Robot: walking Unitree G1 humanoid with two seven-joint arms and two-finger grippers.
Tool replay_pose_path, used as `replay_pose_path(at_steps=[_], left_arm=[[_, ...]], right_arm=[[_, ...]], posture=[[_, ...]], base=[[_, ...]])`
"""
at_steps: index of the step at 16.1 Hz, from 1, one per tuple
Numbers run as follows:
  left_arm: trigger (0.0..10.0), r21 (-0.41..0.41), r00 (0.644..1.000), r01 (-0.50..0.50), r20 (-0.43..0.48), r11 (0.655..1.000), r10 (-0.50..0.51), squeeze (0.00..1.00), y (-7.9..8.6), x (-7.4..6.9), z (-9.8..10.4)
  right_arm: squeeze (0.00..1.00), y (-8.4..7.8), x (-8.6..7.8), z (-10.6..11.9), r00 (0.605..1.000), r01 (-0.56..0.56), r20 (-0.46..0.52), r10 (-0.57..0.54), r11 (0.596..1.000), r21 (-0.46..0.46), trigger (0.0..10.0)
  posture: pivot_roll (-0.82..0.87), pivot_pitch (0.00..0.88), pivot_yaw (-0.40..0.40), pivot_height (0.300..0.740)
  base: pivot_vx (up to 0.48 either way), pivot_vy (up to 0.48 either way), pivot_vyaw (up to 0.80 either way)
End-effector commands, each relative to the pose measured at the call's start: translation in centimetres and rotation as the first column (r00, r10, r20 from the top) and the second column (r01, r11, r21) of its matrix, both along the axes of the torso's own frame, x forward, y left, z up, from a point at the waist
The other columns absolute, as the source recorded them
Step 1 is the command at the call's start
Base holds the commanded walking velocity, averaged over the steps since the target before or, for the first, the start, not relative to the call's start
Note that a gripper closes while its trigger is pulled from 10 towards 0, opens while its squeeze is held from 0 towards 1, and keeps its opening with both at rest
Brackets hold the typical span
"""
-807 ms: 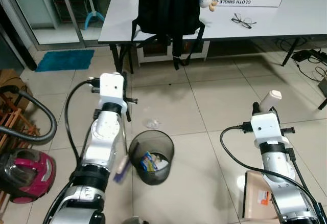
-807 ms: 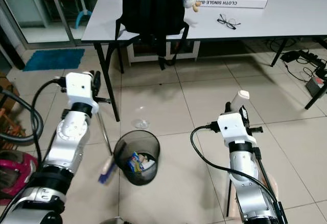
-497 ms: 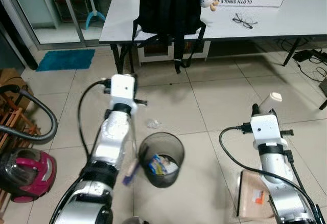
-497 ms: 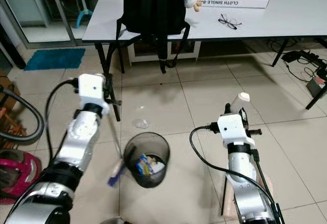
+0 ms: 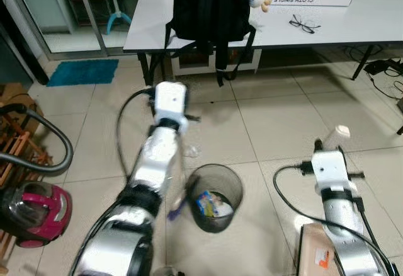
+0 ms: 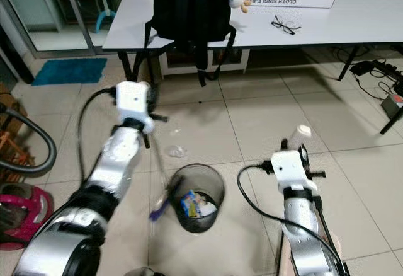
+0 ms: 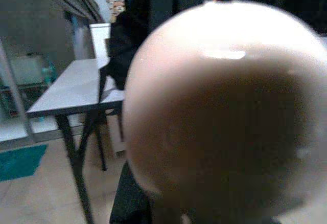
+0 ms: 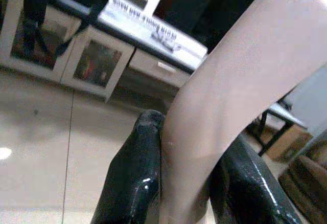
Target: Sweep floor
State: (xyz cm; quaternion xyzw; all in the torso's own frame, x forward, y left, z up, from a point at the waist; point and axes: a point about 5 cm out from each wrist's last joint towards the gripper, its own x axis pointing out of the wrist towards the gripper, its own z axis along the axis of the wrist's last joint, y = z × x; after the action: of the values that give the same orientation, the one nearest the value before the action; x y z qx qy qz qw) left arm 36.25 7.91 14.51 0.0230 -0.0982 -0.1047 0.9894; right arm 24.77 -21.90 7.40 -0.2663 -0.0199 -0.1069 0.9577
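Obstacle, centre: wire bin [image 5: 216,189] just right of left arm.
Far: counter [image 5: 151,17] legs.
Free floor: tiles [image 5: 277,115] between bin and counter.

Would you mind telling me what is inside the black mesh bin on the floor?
The bin holds a blue and yellow wrapper and some pale crumpled scraps. Anything beneath them is covered, and the mesh wall hides the lower contents.
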Motion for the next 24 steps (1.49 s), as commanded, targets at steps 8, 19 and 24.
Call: replay_pose_path(at_steps=[8,19,24], left_arm=[[10.0,-0.215,0.990,0.133,-0.011,0.968,-0.138,0.00,-5.3,0.6,2.7],[10.0,0.147,0.998,-0.066,0.022,0.987,0.063,0.00,8.1,-3.1,-1.2],[10.0,0.186,0.991,-0.119,-0.042,0.975,0.129,0.00,9.6,-6.4,-3.2]], right_arm=[[0.00,-1.4,-0.7,-0.6,0.997,0.066,-0.034,-0.067,0.998,-0.023,10.0],[0.00,-2.1,0.5,0.4,0.990,0.138,-0.031,-0.136,0.985,0.100,10.0],[0.00,-1.9,1.9,2.2,0.993,0.117,0.017,-0.120,0.984,0.136,10.0]], posture=[[-0.06,0.031,0.051,0.740],[-0.02,0.034,0.041,0.740],[-0.01,0.026,0.031,0.740]], base=[[0.000,0.000,0.00],[0.000,0.000,0.00],[0.000,0.213,0.00]])
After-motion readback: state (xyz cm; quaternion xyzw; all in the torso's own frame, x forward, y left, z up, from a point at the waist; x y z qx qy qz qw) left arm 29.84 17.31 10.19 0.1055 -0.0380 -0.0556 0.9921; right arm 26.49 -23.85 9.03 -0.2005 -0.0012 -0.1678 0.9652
